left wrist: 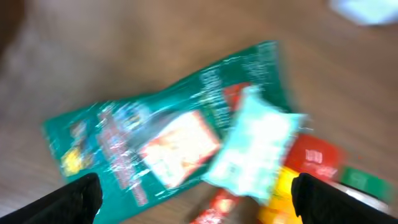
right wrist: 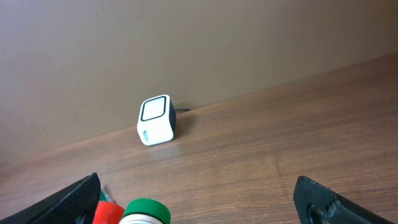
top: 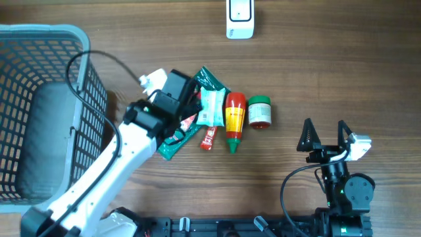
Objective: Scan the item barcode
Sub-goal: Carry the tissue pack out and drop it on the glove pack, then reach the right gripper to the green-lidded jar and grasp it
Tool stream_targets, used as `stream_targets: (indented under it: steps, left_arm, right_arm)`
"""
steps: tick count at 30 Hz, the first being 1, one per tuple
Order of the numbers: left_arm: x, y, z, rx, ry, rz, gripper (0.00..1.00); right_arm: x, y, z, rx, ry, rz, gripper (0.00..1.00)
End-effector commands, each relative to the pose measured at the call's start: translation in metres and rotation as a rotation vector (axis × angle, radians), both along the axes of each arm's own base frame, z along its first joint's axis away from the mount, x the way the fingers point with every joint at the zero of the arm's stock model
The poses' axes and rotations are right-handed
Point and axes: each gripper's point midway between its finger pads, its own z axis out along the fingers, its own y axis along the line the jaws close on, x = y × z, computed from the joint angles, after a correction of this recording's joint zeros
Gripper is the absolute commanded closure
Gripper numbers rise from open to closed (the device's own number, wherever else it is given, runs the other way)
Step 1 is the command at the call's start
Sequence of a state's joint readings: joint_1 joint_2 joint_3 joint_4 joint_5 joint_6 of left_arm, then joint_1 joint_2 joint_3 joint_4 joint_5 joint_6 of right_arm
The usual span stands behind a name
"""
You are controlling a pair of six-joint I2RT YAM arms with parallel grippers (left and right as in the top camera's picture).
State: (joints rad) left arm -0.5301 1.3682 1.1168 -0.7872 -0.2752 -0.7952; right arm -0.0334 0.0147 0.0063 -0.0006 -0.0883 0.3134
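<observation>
Left gripper [left wrist: 198,199] hovers wide open over the green packet [left wrist: 155,124]. White sachet [left wrist: 255,155] overlaps it. In this blurred view, closing would probably pinch neither.

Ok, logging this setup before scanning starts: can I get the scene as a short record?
scanner: white box-shaped scanner, far side of table
basket: grey plastic mesh basket, left side
items: green foil packet, pale mint packet, red sachet, red-and-yellow squeeze bottle, green-lidded jar, clustered mid-table
left arm: over the packets, jaws open
right arm: right of the items, jaws open, empty
</observation>
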Motion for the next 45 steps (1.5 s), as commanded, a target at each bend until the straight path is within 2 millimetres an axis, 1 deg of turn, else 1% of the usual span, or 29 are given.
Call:
stream_targets:
  steps: [1,3,5,6,7,9,11,13,17,20,22,24,26,29,31,34,36,38,40,45]
  left_arm:
    - [0.018,-0.015,0.083,0.101,-0.244,-0.299,0.0]
    - [0.024,-0.011,0.124,0.163,-0.353,-0.376,0.0]
    - [0.029,-0.001,0.156,0.219,-0.425,-0.403,0.0]
    - [0.03,0.004,0.165,0.232,-0.441,-0.4,0.0]
    - [0.03,0.014,0.176,0.244,-0.452,-0.384,0.0]
    - [0.023,0.03,0.182,0.255,-0.423,-0.359,0.0]
    - [0.01,0.039,0.176,0.255,-0.361,-0.366,0.0]
    - [-0.008,0.044,0.164,0.245,-0.284,-0.392,0.0]
    - [-0.057,0.056,0.134,0.245,-0.083,-0.446,0.0]
    - [-0.091,0.066,0.117,0.245,0.059,-0.473,0.0]
    - [-0.106,0.071,0.109,0.239,0.132,-0.458,0.0]
    - [-0.116,0.075,0.104,0.234,0.179,-0.441,0.0]
    - [-0.119,0.076,0.102,0.235,0.193,-0.442,0.0]
    - [-0.122,0.071,0.101,0.208,0.204,-0.458,0.0]
    - [-0.124,0.069,0.101,0.196,0.209,-0.465,0.0]
    - [-0.124,0.069,0.101,0.196,0.209,-0.466,0.0]
    - [-0.123,0.069,0.101,0.196,0.209,-0.465,0.0]
    - [-0.123,0.069,0.101,0.196,0.209,-0.465,0.0]
    - [-0.123,0.069,0.101,0.196,0.208,-0.465,0.0]
    - [-0.123,0.069,0.101,0.196,0.209,-0.465,0.0]
  right_arm:
    - [0.0,-0.001,0.002,0.003,-0.012,-0.007,0.0]
    - [0.0,-0.001,0.002,0.004,-0.012,-0.007,0.0]
    - [0.0,-0.001,0.002,0.004,-0.012,-0.007,0.0]
    - [0.0,-0.001,0.002,0.004,-0.012,-0.007,0.0]
    - [0.0,-0.001,0.002,0.004,-0.012,-0.007,0.0]
    - [0.0,-0.001,0.002,0.004,-0.012,-0.007,0.0]
    - [0.0,-0.001,0.002,0.004,-0.012,-0.007,0.0]
    - [0.0,-0.001,0.002,0.003,-0.012,-0.007,0.0]
    - [0.0,-0.001,0.003,0.004,-0.012,-0.007,0.0]
    - [-0.001,0.001,0.003,0.026,-0.012,0.006,0.01]
    - [0.0,0.001,0.002,0.109,-0.005,0.006,0.0]
    - [-0.001,0.007,0.002,0.262,0.011,0.037,0.0]
    - [-0.001,0.015,0.002,0.408,0.032,0.08,0.0]
    - [-0.001,0.018,0.001,0.568,0.054,0.095,0.0]
    - [-0.005,0.037,0.004,0.669,0.092,0.207,0.0]
    - [-0.014,0.061,0.005,0.61,0.128,0.352,0.0]
    - [-0.021,0.074,0.004,0.606,0.169,0.431,0.0]
    - [-0.023,0.078,0.003,0.61,0.206,0.451,0.01]
    - [-0.024,0.079,0.005,0.595,0.229,0.447,0.01]
    - [-0.022,0.079,0.023,0.541,0.268,0.437,0.01]
